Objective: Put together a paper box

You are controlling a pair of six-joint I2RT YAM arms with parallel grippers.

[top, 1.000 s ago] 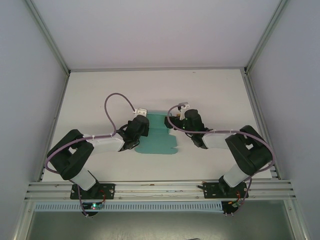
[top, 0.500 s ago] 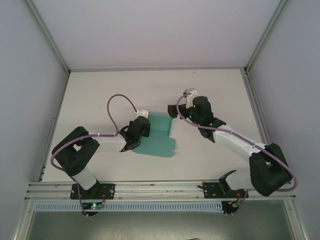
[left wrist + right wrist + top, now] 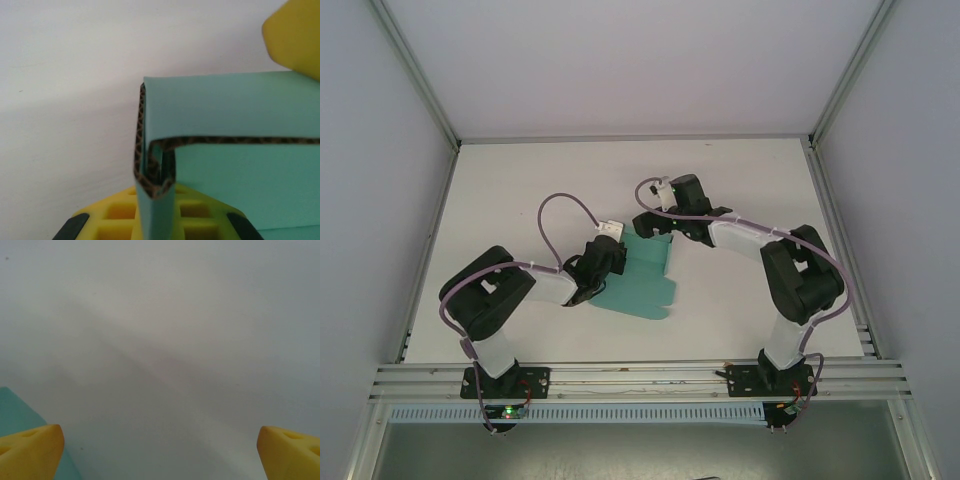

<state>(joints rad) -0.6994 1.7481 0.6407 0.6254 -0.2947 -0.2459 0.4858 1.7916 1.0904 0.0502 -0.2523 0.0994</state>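
The paper box [image 3: 642, 285] is a teal-green creased card sheet lying mid-table, with its far part folded up. My left gripper [image 3: 603, 268] is shut on the sheet's left edge. In the left wrist view a folded wall of the paper box [image 3: 230, 165] stands between my yellow fingers [image 3: 115, 220], its brown corrugated edge showing. My right gripper [image 3: 645, 222] hovers at the sheet's far edge. In its wrist view the right gripper [image 3: 160, 455] is open wide over bare table, and a corner of the paper box [image 3: 15, 415] shows at lower left.
The white table [image 3: 740, 180] is bordered by metal rails on the left, right and far sides, with grey walls beyond. A slotted rail [image 3: 640, 378] runs along the near edge by the arm bases. Purple cables loop above both wrists.
My right arm swung from the sheet's right side out and round to its far edge, its jaws opening wider. The left gripper kept its grip; the sheet shifted slightly.
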